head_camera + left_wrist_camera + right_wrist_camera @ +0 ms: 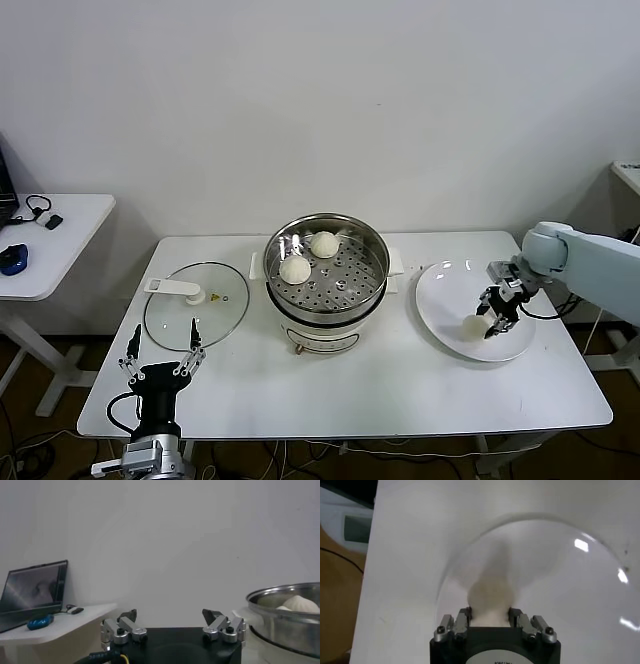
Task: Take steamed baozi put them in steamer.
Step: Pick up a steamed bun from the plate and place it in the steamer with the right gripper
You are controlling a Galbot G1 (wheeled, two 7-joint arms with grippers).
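Cream-white baozi (pixel 474 326) sits on the white plate (pixel 445 290), between the right gripper's (pixel 496 318) fingers, which close against its sides. Two more buns (pixel 295 269) lie in the steel steamer (pixel 370 255). Left gripper (pixel 162 354) hangs parked, spread wide, near the glass lid (pixel 215 315).

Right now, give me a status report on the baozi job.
Right gripper closed around a baozi on the white plate. Left gripper open, parked near the glass lid. Two buns in the steamer. Nothing in the way.
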